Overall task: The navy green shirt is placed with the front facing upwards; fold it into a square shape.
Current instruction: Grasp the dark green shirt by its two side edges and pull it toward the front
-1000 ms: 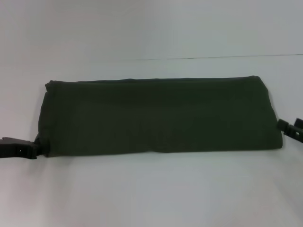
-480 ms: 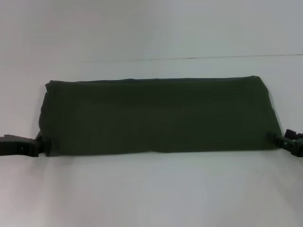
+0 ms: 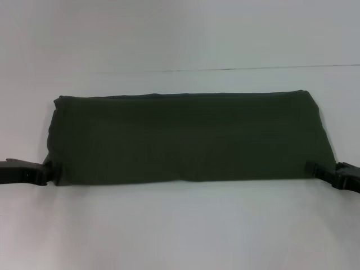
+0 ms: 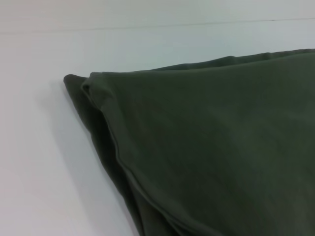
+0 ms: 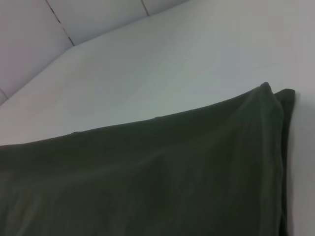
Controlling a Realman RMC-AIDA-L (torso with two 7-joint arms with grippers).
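The navy green shirt lies folded into a long, flat band across the white table, plain side up, with no lettering showing. My left gripper is low at the band's near left corner, touching its edge. My right gripper reaches onto the near right corner. The left wrist view shows the stacked layers of the shirt at its left end. In the right wrist view the shirt fills the foreground, with its far right corner in sight. Neither wrist view shows its own gripper.
The white table spreads bare in front of and behind the shirt. A thin dark seam runs across the surface beyond the shirt, and panel seams show far off in the right wrist view.
My right gripper has moved in from the right edge of the head view onto the shirt's near right corner. The left gripper has barely shifted. The shirt keeps its shape.
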